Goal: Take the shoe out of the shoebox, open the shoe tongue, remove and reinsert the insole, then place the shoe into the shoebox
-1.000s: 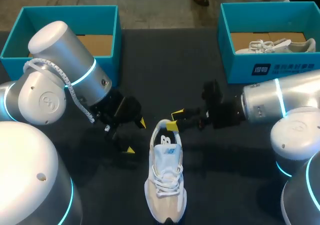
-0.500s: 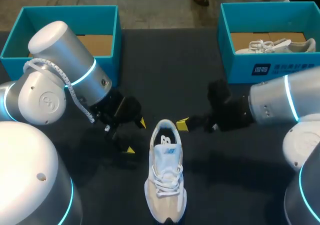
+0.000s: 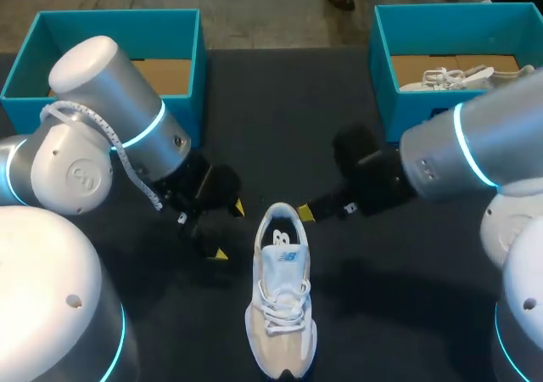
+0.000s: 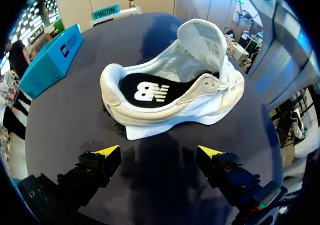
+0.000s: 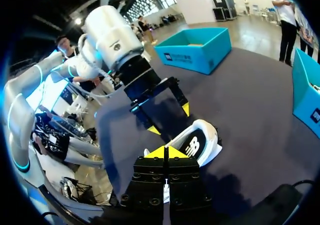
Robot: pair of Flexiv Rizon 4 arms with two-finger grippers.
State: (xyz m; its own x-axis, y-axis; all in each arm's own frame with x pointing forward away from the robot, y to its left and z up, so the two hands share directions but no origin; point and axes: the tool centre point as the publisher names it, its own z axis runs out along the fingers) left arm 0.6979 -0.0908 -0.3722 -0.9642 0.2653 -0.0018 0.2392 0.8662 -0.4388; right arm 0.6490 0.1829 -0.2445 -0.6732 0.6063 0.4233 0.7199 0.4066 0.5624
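Observation:
A white sneaker [image 3: 280, 301] lies on the dark table, toe toward the near edge. Its tongue [image 4: 202, 40] is lifted, baring the black insole [image 4: 150, 90] inside. My left gripper [image 3: 231, 230] stands open just left of the heel; in its own view its gripper [image 4: 159, 152] faces the sneaker's [image 4: 170, 92] side with a gap between. My right gripper [image 3: 304, 212] is shut on nothing, its tips close to the heel's right rim. From the right wrist, the shut tips [image 5: 165, 152] hover above the sneaker [image 5: 195, 145], with my left gripper [image 5: 170, 119] just beyond.
A teal shoebox [image 3: 182, 38] with a cardboard floor stands at the back left. A second teal shoebox [image 3: 386, 76] at the back right holds another white shoe [image 3: 454, 78]. Bare dark table lies between the boxes.
My right gripper's fingers closed from open beside the heel, holding nothing, and its arm swung higher over the table. The sneaker and my left arm stayed put.

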